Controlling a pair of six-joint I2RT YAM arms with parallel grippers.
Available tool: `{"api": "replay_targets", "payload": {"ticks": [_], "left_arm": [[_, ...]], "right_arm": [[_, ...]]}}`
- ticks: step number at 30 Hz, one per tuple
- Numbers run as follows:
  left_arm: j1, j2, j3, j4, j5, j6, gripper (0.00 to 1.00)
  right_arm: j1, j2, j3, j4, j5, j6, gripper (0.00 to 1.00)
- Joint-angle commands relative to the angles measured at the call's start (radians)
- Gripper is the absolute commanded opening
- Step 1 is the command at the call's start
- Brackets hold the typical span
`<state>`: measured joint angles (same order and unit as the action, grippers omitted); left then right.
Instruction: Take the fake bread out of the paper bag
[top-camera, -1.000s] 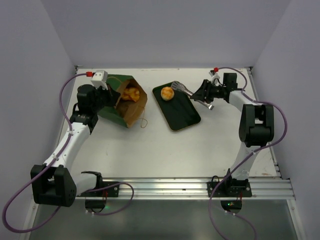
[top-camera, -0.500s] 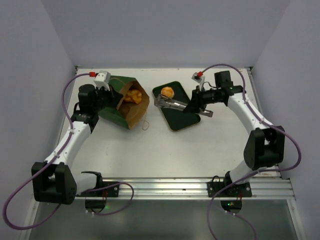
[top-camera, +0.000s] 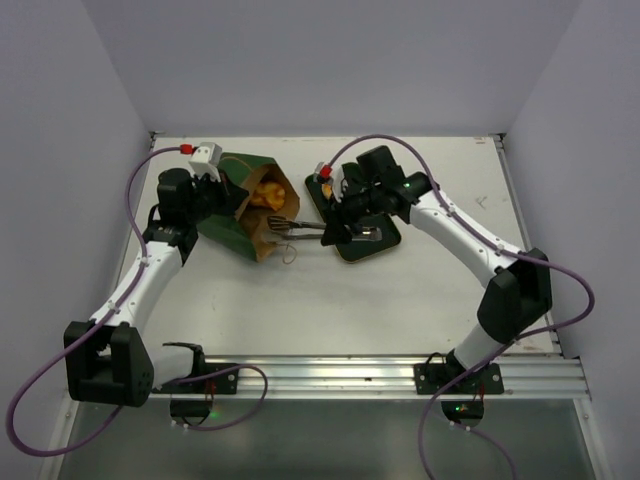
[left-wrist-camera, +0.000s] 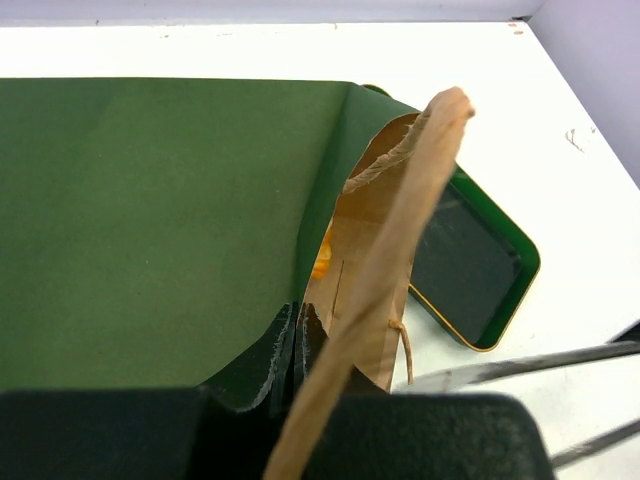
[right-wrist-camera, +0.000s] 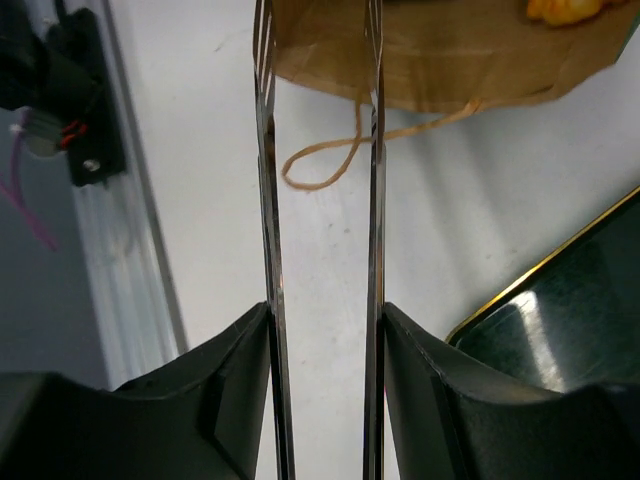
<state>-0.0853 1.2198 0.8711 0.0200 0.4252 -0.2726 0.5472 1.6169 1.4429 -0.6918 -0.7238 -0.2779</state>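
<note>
Left gripper (left-wrist-camera: 298, 338) is clamping tight on the bag (top-camera: 228, 228) rim, pinching the green wall and brown lining together. Bag is lying on its side at the far left of the table (top-camera: 350, 310), with its mouth facing right toward the tray (left-wrist-camera: 468, 268). Tray is sitting just beside the bag; whether they touch is not readable.

Bread (top-camera: 265, 192) is sitting inside the bag, orange pieces bunched at the far side of the mouth. Count is not readable. In the left wrist view only a thin orange sliver is showing past the lining.

Right gripper (right-wrist-camera: 322, 340) is grasping the tongs (top-camera: 300, 226), its fingers pressing on the two metal arms from outside. The arms are standing apart with nothing between them. The tips are hovering over the brown lower flap of the mouth, on the near side of the bread and not touching it. A cord handle (right-wrist-camera: 330, 165) is lying looped on the table just outside the mouth, showing between the tong arms in the right wrist view.

Right arm is reaching across above the tray, hiding much of it. A small orange speck is showing by the wrist at the tray's far end; cannot tell what it is.
</note>
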Motion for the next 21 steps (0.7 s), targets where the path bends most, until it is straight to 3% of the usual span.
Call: {"api": "replay_targets", "payload": {"ticks": [1, 8, 21], "left_arm": [[0.004, -0.022, 0.019, 0.028, 0.035, -0.005, 0.00], [0.004, -0.043, -0.001, 0.000, 0.049, 0.009, 0.00], [0.004, -0.059, -0.038, 0.003, 0.124, 0.027, 0.00]], "right_arm": [[0.056, 0.043, 0.094, 0.044, 0.248, -0.073, 0.49], [0.155, 0.072, 0.108, 0.123, 0.457, -0.285, 0.50], [0.270, 0.133, 0.108, 0.183, 0.583, -0.570, 0.53]]}}
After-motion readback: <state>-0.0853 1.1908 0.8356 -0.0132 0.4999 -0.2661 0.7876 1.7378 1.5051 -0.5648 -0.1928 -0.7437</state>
